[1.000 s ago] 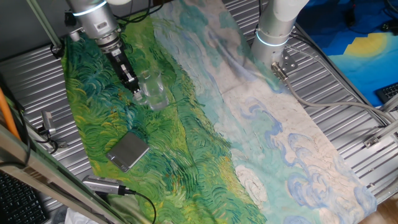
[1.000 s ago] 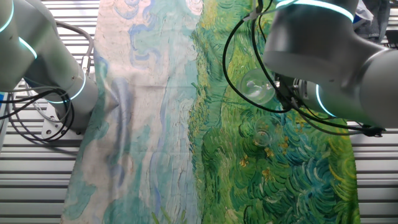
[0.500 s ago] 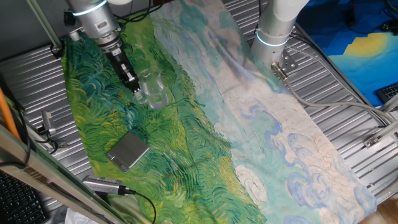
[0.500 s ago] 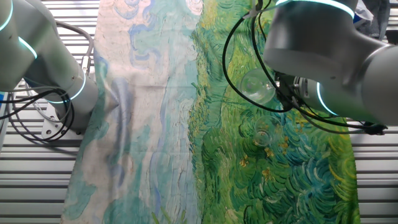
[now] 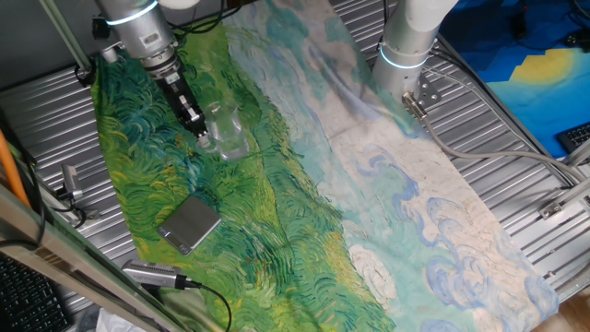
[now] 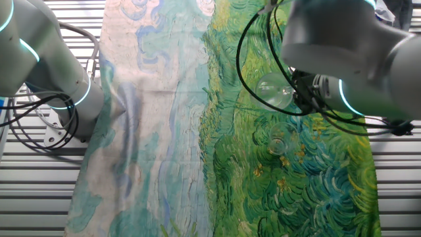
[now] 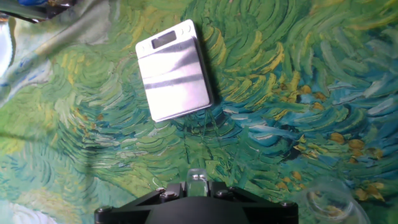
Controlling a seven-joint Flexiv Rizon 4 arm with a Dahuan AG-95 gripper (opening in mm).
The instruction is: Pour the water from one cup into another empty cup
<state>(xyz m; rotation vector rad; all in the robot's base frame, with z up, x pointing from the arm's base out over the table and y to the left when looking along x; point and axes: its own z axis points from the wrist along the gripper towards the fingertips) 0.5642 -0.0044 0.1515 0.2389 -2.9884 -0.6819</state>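
The gripper [image 5: 201, 132] is clamped on a clear glass cup [image 6: 271, 91], holding it close to upright above the painted cloth [image 5: 277, 203]. The second cup [image 6: 277, 143] stands on the cloth just below it. A grey flat scale [image 7: 174, 70] lies nearby.

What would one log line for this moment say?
phase: pour | gripper: shut on one cup, close to upright | another cup: on cloth | water: not visible

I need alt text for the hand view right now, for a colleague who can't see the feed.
Looking down past the gripper onto a green and yellow painted cloth: a grey flat square block lies ahead, and the rim of a clear glass cup shows at lower right.
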